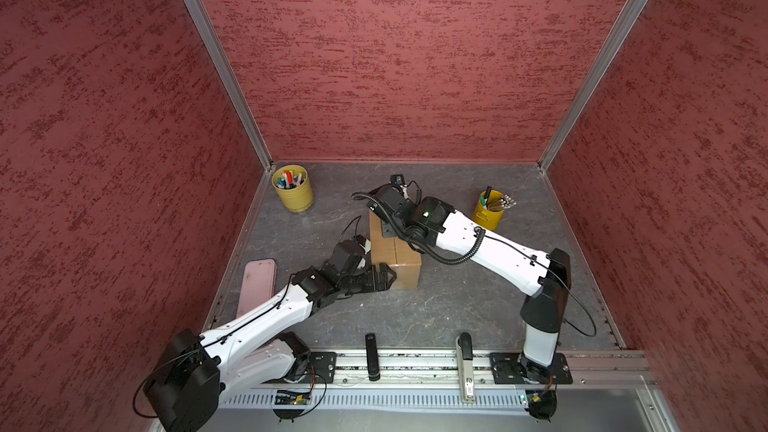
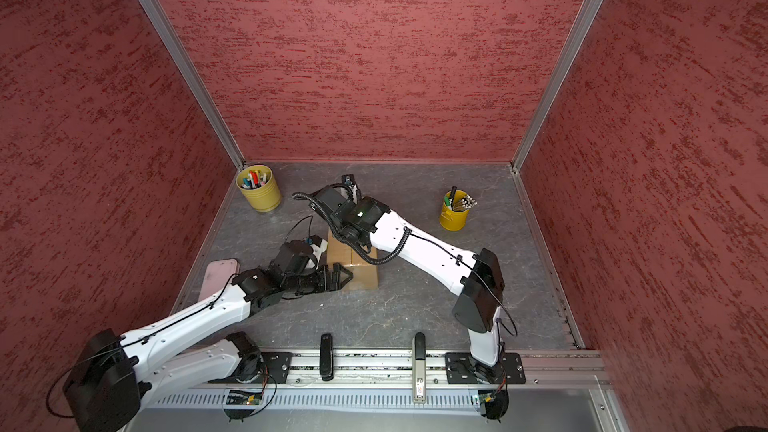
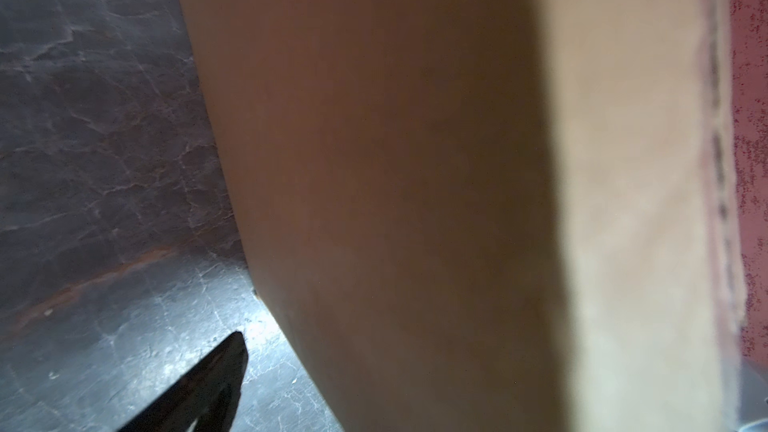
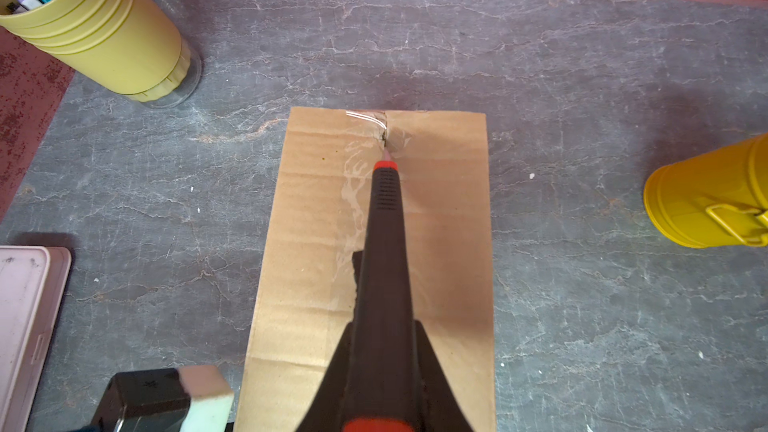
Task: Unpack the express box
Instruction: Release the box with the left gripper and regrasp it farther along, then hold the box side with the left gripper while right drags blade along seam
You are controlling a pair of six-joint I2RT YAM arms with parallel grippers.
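The express box (image 1: 405,272) is seen near the middle of the grey marbled table (image 1: 457,305), its flaps down and its long axis running away from the front rail; it is shown so in both top views (image 2: 365,274). In the right wrist view the box (image 4: 307,243) is crossed by a centre seam under clear tape (image 4: 353,189), and the tape is seen torn at the far end. A black cutter (image 4: 384,222) with a red nose is clamped in the right gripper (image 4: 384,371), and its blade tip is set on the seam close to the far edge. The left gripper (image 1: 380,278) is placed at the box's near left corner with its jaws spread wide and nothing grasped. In the left wrist view one finger (image 3: 208,384) is seen just beside the box's side wall (image 3: 374,180), apart from it; the other finger is not shown. A pink case (image 1: 257,284) is found by the table's left edge. An olive-yellow cup (image 1: 293,193) of markers is placed in the far left corner. A bright yellow cup (image 1: 488,216) of pens is placed towards the far right. A stapler (image 1: 465,367) is laid across the rail.
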